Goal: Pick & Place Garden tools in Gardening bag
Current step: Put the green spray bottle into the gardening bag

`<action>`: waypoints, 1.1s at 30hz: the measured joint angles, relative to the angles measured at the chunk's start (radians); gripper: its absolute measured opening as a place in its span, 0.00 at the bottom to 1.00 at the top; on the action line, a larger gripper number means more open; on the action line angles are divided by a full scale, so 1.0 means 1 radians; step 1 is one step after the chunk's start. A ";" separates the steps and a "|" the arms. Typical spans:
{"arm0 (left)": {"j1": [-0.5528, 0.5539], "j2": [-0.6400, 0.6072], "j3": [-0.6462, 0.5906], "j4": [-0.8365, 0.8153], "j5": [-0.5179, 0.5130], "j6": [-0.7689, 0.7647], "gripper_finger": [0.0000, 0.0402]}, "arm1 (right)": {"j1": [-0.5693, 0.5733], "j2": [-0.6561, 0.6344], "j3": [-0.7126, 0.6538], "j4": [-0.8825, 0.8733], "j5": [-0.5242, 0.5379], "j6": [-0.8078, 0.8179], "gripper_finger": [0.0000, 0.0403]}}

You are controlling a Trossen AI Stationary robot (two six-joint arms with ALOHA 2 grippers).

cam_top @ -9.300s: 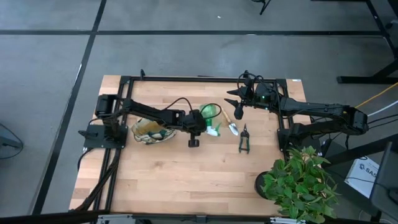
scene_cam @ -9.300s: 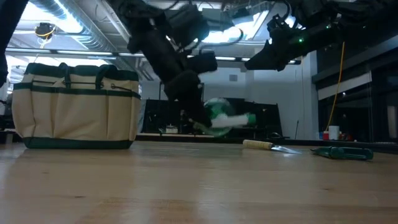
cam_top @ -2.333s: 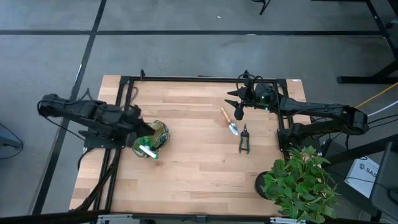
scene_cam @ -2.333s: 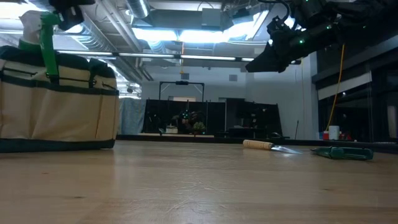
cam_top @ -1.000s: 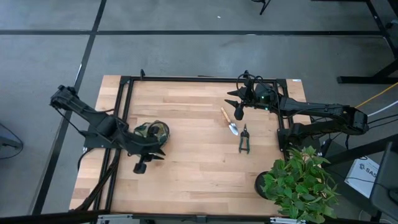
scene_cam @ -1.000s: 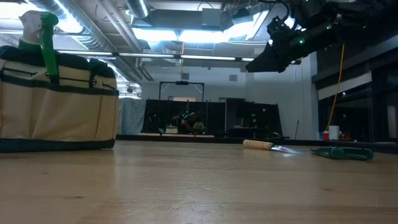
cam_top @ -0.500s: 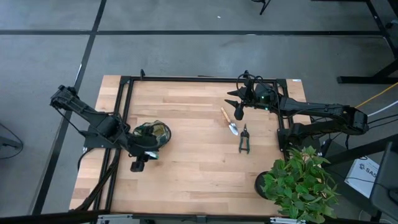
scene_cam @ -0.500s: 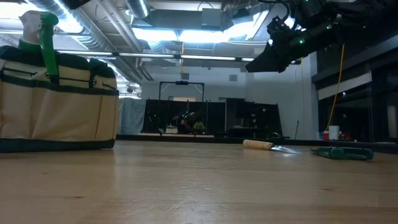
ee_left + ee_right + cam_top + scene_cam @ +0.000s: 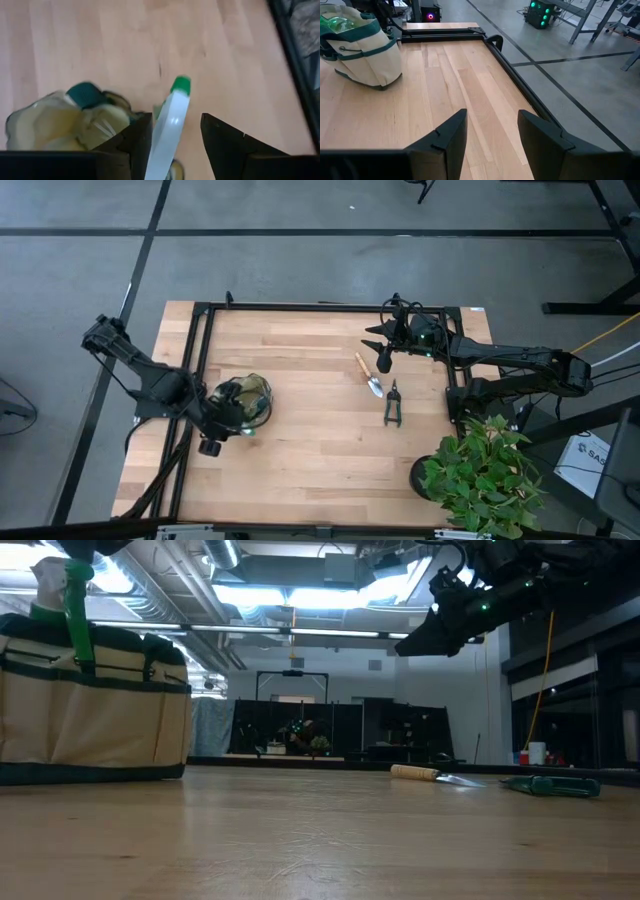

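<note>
The cream gardening bag [image 9: 250,395] [image 9: 95,705] with green trim stands on its base at the table's left. A green spray bottle [image 9: 337,22] stands in it, its white head with a green tip [image 9: 172,117] [image 9: 62,580] sticking up out of the top. My left gripper [image 9: 235,423] [image 9: 175,116] hangs open over the bag's near side, one finger on either side of that head. A wooden-handled trowel [image 9: 368,375] [image 9: 425,773] and black shears [image 9: 392,405] [image 9: 555,784] lie flat at the right. My right gripper [image 9: 383,352] [image 9: 490,135] waits open in the air above them. My left gripper has the bottle's white head [image 9: 165,135] between its open fingers, coming from above. One finger [image 9: 142,137] shows right beside the head; whether it touches, I cannot tell. The bottle stands in the bag.
A leafy potted plant [image 9: 485,470] stands at the near right corner. A black frame [image 9: 300,307] runs along the table's far and side edges. Bare wood [image 9: 320,450] lies between the bag and the tools.
My left gripper has shifted a little toward the table's left edge over the bag. The spray bottle has been set standing in the bag, its head up.
</note>
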 joint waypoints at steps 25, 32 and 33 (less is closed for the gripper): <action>-0.039 -0.021 -0.004 -0.193 -0.054 -0.097 0.13 | 0.000 0.000 0.000 0.000 0.000 0.000 0.44; -0.039 -0.027 -0.004 -0.217 0.018 -0.237 0.22 | 0.000 0.000 0.000 0.000 0.000 0.000 0.44; -0.039 -0.027 -0.004 -0.217 0.019 -0.255 0.23 | 0.000 0.000 0.000 0.000 0.000 0.000 0.44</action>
